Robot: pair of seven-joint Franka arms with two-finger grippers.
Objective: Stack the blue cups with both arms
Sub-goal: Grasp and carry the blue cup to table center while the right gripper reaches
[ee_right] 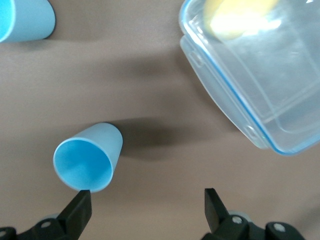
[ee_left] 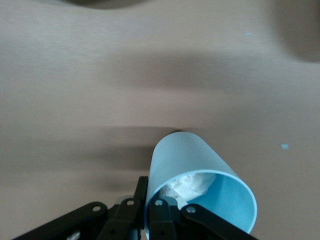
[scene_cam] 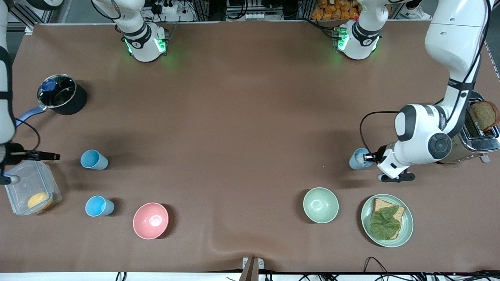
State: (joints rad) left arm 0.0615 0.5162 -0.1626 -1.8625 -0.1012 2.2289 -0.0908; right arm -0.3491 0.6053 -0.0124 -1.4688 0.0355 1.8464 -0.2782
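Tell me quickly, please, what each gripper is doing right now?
Left gripper: shut on the rim of the paler blue cup.
Right gripper: open, holding nothing, beside a bright blue cup.

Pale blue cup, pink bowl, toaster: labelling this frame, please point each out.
pale blue cup (ee_left: 186, 157), left wrist view, on its outer wall.
pink bowl (scene_cam: 150, 220), front view, on its inside.
toaster (scene_cam: 474, 140), front view, on its metal body.

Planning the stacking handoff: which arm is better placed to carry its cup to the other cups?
Left. The left gripper is already shut on the pale blue cup; the right gripper hangs open over the table, holding nothing.
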